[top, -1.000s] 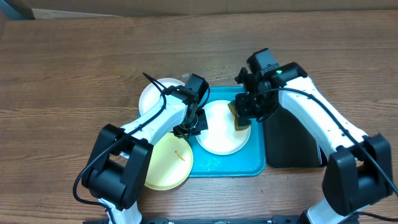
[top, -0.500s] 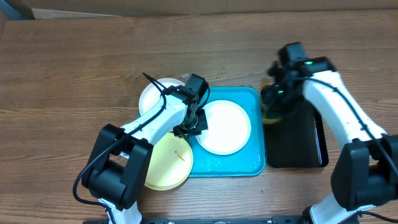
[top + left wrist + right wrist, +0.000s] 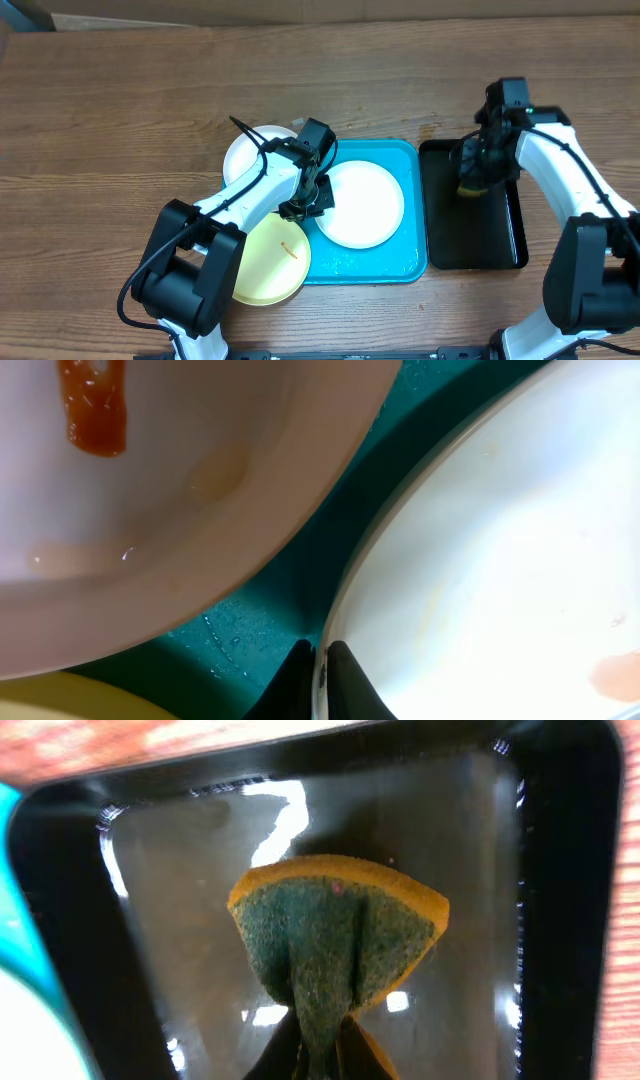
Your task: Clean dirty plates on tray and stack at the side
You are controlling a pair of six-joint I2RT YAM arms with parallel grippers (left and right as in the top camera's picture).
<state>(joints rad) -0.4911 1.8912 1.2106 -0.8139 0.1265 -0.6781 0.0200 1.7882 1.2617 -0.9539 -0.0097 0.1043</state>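
Over the black tray point(image 3: 500, 250), the right gripper point(image 3: 470, 185) is clamped on the sponge point(image 3: 335, 935).
Across from it, the left gripper point(image 3: 318, 665) pinches the rim of the white plate point(image 3: 365, 205) lying in the blue tray point(image 3: 360, 268). That thin, wet edge hold could slip on lifting and drop the plate.

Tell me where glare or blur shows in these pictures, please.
Right wrist: white glare patches on the black tray; the sponge is sharp. Left wrist: very close, the white plate looks soft; wet sparkles on the blue tray. Overhead: even light, no strong glare.
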